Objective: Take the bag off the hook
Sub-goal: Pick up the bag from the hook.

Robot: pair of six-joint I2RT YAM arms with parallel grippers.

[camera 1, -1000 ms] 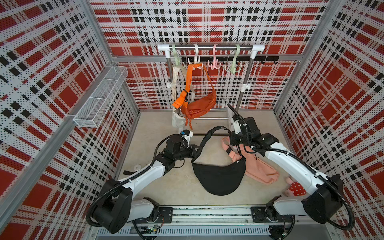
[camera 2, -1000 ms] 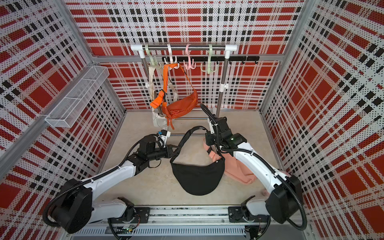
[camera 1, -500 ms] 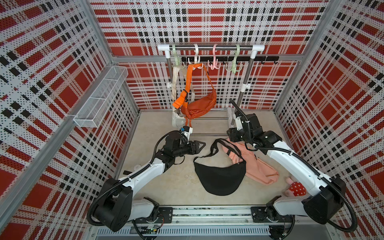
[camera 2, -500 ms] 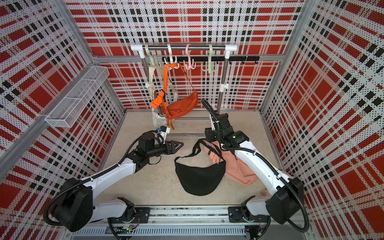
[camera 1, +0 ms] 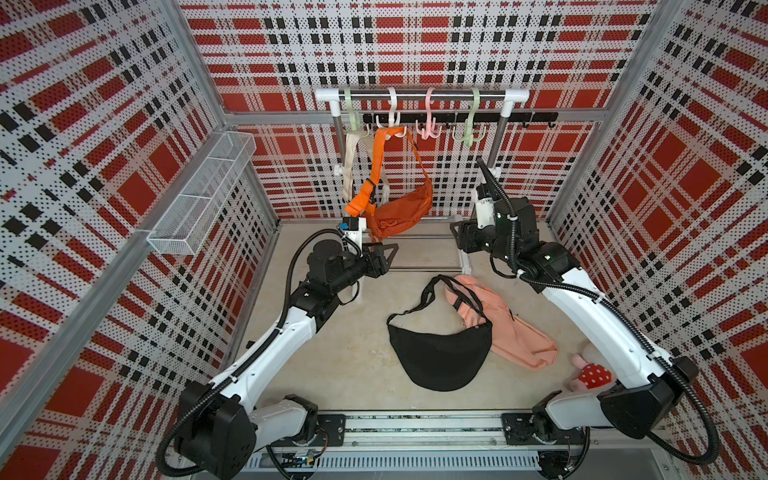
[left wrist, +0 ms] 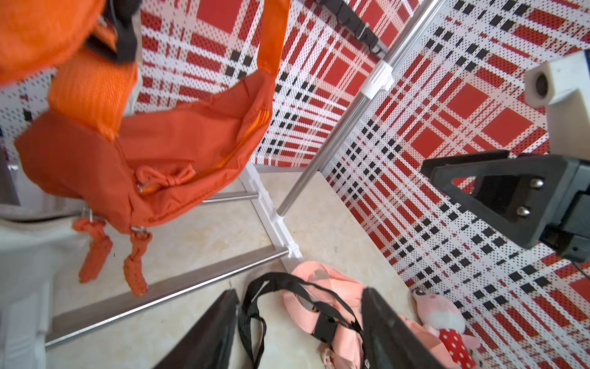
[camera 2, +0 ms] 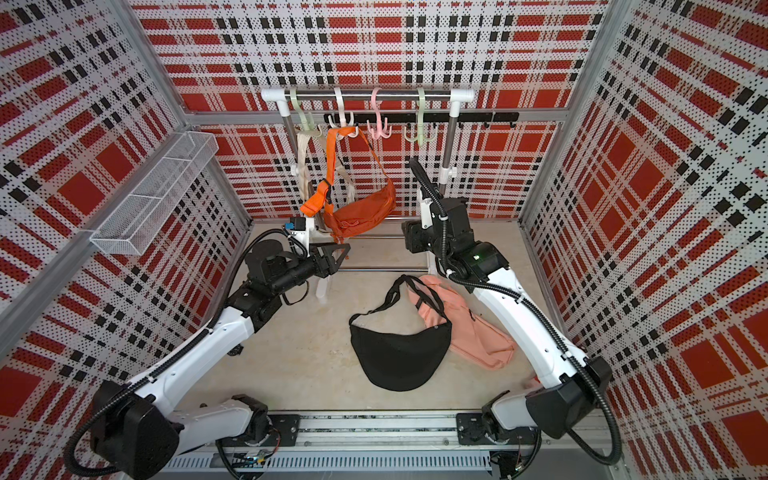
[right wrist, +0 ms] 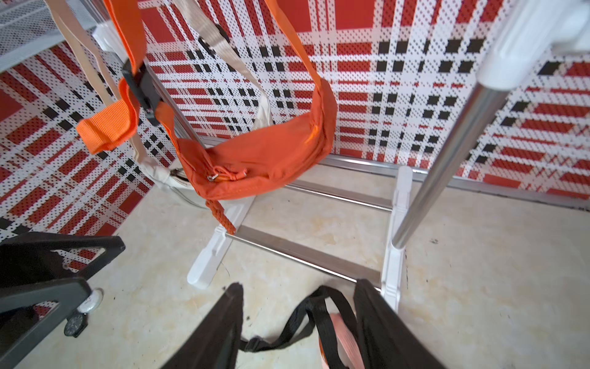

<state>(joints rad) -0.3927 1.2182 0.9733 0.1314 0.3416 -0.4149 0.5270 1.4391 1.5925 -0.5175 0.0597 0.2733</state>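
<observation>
We find the left gripper with its two dark fingers spread wide and nothing caught between them. In a top view it sits left of centre, just below the hanging orange bag. The right gripper is likewise parted and empty, its fingers framing bare floor and a length of black strap that lies beyond them without touching either finger. In both top views this gripper is right of centre, in view to the left of its own wrist. The two grippers face each other across the foot of the clothes rack, well apart. Below and between them, in the lower middle of both top views, the black bag lies flat on the beige floor, off the hooks. Its strap loops upward in the frame and drapes over the near end of a pink bag, which lies just to its right and touches it. The orange bag hangs by its strap from the white hook on the rack's top bar. Beside that hook, to the left, pale cream straps hang from a green hook. Further right on the bar are a pink hook and another green hook. At the lower right edge a pink plush toy lies by the right arm's base, and a white wire basket is fixed to the wall at the upper left.
</observation>
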